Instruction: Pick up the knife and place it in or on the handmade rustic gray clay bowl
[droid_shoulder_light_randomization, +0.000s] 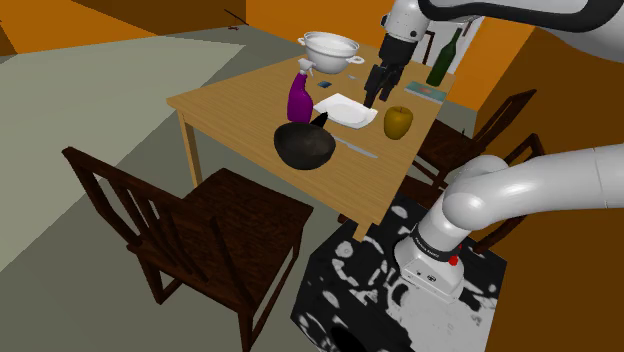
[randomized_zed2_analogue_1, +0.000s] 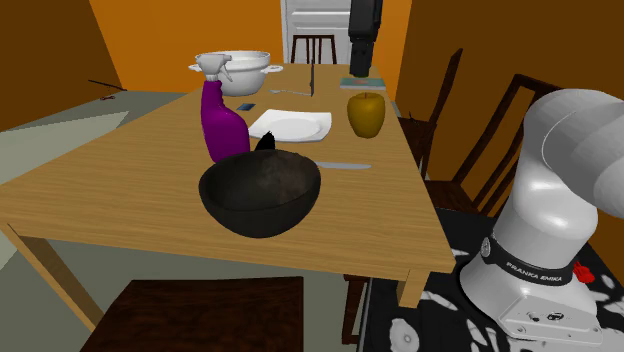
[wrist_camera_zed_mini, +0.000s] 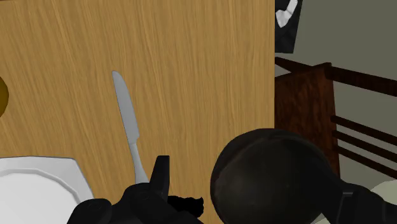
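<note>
So the knife (droid_shoulder_light_randomization: 357, 148) is lying flat on the tabletop (droid_shoulder_light_randomization: 230, 110), nothing holding it. It sits between the dark bowl (droid_shoulder_light_randomization: 305, 145) and the yellowish apple (droid_shoulder_light_randomization: 398, 122), just off the near edge of the white plate (droid_shoulder_light_randomization: 350, 110). From the wrist view, the knife (wrist_camera_zed_mini: 127, 121) has its blade pointing away from the plate (wrist_camera_zed_mini: 38, 188), and its thin handle runs back toward the gap between plate and bowl (wrist_camera_zed_mini: 273, 175). There's a black lump in that gap that I honestly can't identify. It might be some small object sitting there.

My end effector (droid_shoulder_light_randomization: 375, 95) hangs well above the plate, up over the far side of the knife. Whether it's released or clenched I can't tell from these angles, but it's definitely not grasping the knife.

I'd call this the approach step: nothing picked up, bowl empty as far as I can see in the second exterior view (randomized_zed2_analogue_1: 260, 192).

For the next move I'd shift over the knife, turn so I close across its narrow width, and drop right down to the wood, since it lies so flat. After that it's a short lift and hop to the bowl, which is near. The purple spray bottle (droid_shoulder_light_randomization: 300, 95) stands on the bowl's far side, so it shouldn't be in the way.
</note>
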